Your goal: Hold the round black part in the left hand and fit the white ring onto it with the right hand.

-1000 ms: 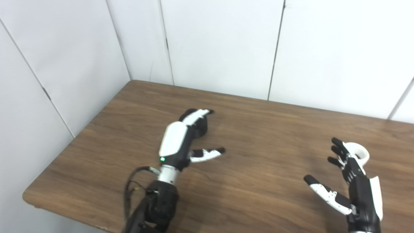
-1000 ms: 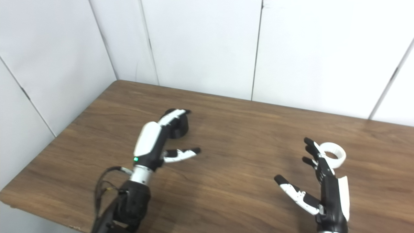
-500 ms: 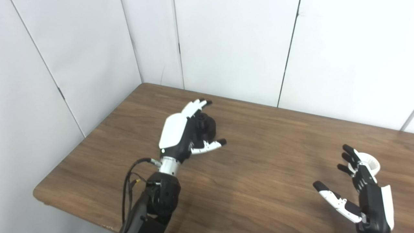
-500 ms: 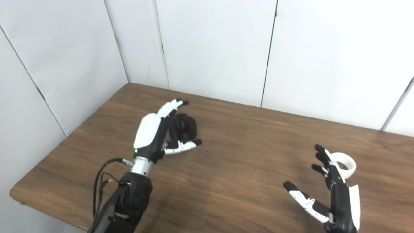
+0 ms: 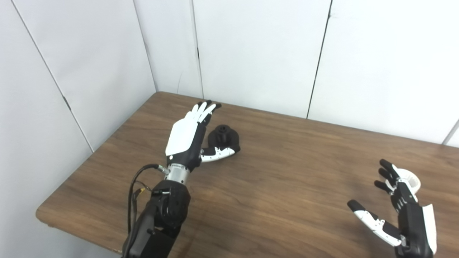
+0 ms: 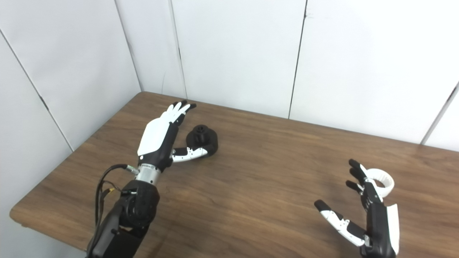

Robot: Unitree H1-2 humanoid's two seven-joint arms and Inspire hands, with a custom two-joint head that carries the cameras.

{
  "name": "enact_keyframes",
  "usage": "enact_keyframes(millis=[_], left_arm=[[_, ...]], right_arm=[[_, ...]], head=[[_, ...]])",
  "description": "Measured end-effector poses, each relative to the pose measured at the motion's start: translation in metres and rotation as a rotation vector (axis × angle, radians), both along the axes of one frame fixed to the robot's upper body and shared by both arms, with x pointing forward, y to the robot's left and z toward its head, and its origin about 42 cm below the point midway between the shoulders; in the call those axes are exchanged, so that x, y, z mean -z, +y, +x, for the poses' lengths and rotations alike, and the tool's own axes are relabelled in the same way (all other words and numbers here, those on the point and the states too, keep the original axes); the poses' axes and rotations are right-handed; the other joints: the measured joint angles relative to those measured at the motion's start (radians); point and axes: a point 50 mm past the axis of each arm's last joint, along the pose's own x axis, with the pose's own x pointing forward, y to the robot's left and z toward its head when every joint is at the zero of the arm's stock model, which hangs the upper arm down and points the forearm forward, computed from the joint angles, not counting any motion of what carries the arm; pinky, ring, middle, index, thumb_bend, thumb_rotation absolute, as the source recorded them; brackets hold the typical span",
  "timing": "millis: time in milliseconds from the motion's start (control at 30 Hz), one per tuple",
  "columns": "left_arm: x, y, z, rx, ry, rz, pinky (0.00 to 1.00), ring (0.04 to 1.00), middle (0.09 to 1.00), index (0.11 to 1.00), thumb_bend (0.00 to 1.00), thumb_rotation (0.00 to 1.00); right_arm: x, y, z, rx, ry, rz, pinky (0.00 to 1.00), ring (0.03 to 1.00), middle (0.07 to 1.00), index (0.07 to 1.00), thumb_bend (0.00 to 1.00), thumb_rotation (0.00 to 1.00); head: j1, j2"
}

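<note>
At centre left the left hand point(image 6: 157, 138) stands released beside the round black part point(image 6: 203, 138) on the table point(image 6: 251, 186), while the right hand point(image 6: 369, 211), fingers spread, sits empty before the white ring point(image 6: 383, 178) at lower right.

Black-and-white hands point(image 5: 188, 138), looped black cable point(image 5: 138, 179)

Round part point(image 6: 203, 139) on table point(image 6: 251, 186) centre left; ring point(image 6: 381, 177) far right.

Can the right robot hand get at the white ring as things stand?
Probably yes. The right robot hand is open, its fingertips raised near the white ring, which lies flat on the table with nothing between them.
</note>
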Motion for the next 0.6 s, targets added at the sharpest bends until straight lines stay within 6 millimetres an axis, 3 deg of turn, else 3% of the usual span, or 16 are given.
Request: enact_keyframes(millis=[333, 600], left_arm=[[0.008, 0.012, 0.011, -0.037, 0.06, 0.019, 1.0, 1.0, 1.0, 0.903, 0.86, 0.41], [0.014, 0.017, 0.023, -0.041, 0.113, 0.04, 0.96, 1.0, 1.0, 0.903, 0.94, 0.48]], right_arm=[[0.0, 0.0, 0.0, -0.001, 0.0, 0.0, 0.76, 0.872, 0.9, 0.853, 0.75, 0.25], [0.0, 0.0, 0.0, -0.001, 0.0, 0.0, 0.74, 0.866, 0.897, 0.851, 0.75, 0.25]], head=[[-0.006, 0.005], [-0.009, 0.008]])
